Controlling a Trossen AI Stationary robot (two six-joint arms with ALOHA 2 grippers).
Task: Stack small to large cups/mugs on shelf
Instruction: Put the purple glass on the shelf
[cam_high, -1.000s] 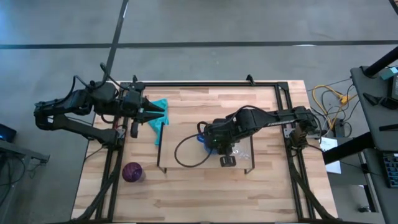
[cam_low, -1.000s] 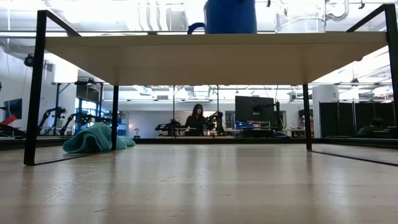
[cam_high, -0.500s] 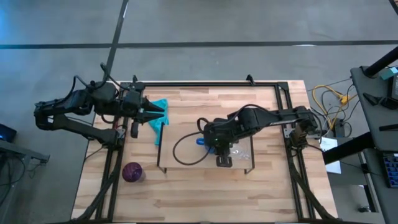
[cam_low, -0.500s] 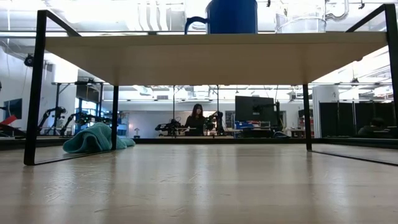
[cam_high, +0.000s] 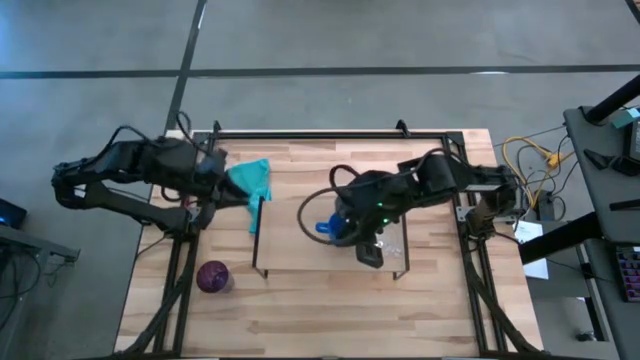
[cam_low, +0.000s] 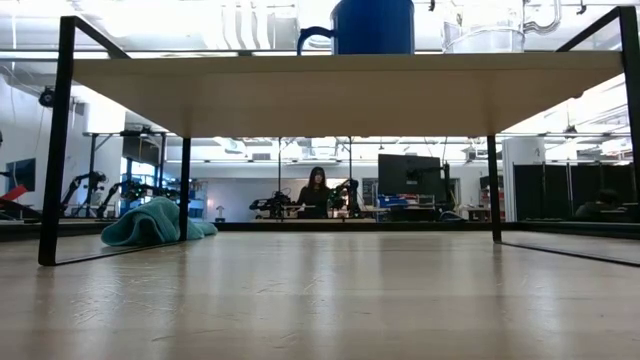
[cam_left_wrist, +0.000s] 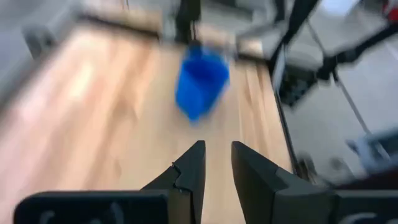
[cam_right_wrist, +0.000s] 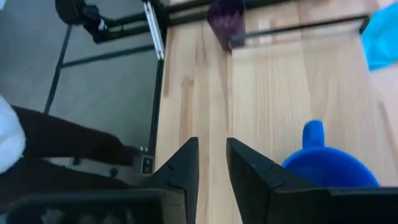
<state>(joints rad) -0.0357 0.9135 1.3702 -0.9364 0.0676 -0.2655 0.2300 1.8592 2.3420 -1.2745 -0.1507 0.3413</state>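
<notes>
The blue mug (cam_high: 337, 228) stands on the shelf (cam_high: 285, 255), handle toward the table's left; in the low view it (cam_low: 372, 25) stands on the shelf board (cam_low: 340, 85) beside the clear glass cup (cam_low: 485, 28). The purple cup (cam_high: 212, 277) stands on the table near the front left and also shows in the right wrist view (cam_right_wrist: 227, 17). My right gripper (cam_high: 345, 243) hovers over the shelf just near of the mug (cam_right_wrist: 329, 169), fingers (cam_right_wrist: 186, 165) a little apart and empty. My left gripper (cam_high: 220, 178) is beside the teal cloth (cam_high: 250, 180), fingers (cam_left_wrist: 191, 168) a little apart and empty.
The teal cloth lies at the shelf's far left corner (cam_low: 155, 222). The shelf's black wire legs (cam_high: 255, 245) stand at both ends. The table's black frame (cam_high: 330, 133) runs along its edges. A person stands far back in the room (cam_low: 318, 192).
The blue mug shifted a little on the shelf and turned, its handle showing higher in the low view, then stayed put. My right arm has risen over the shelf. My left gripper has pulled back toward the table's left edge, away from the cloth, and turned.
</notes>
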